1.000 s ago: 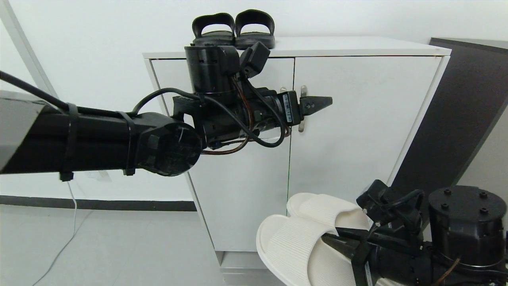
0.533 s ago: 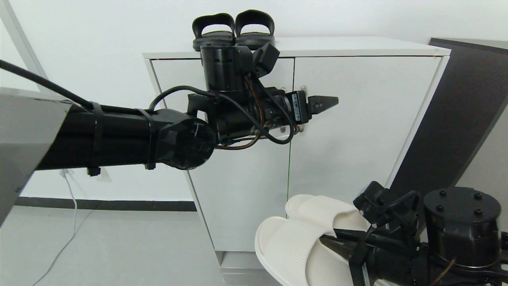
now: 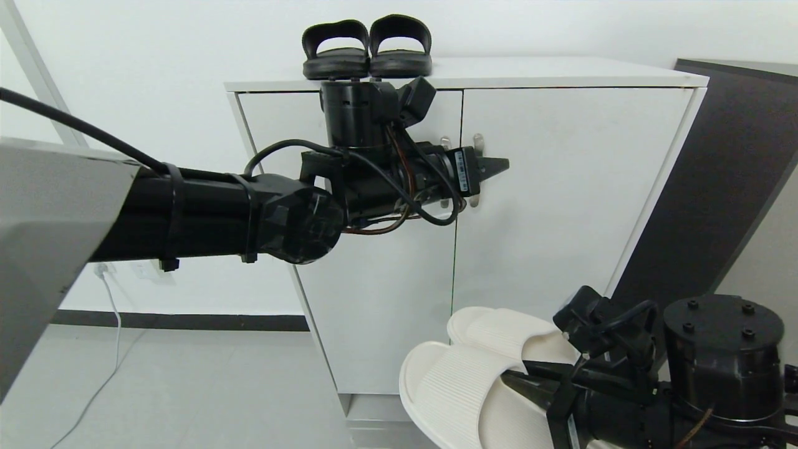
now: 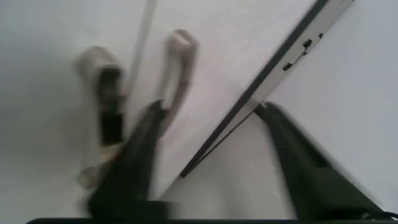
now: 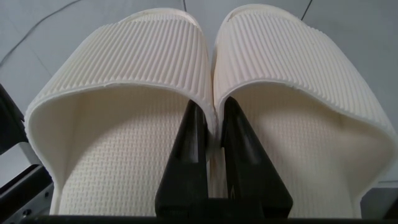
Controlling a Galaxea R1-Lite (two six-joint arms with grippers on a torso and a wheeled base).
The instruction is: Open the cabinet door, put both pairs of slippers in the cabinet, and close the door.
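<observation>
While the left arm stretches level across the shut doors of the cabinet (image 3: 561,187), the left claw (image 3: 495,167) sits spread open at the handles (image 3: 477,142). Low before the cabinet, the right claw (image 5: 213,118) is clenched on the white slippers (image 3: 461,386), gripping their touching inner walls. The black slippers (image 3: 366,47) sit on the cabinet top.

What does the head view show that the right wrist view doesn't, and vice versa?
Head view, not right wrist: the white cabinet with both doors looking shut, the black slippers on its top, and the left gripper at the door handles by the centre seam.
Right wrist, not head: the right gripper with one finger in each of the white slippers, pinching their adjoining side walls together, and the textured insoles.
Both: the white slippers, side by side, held by the right gripper.
</observation>
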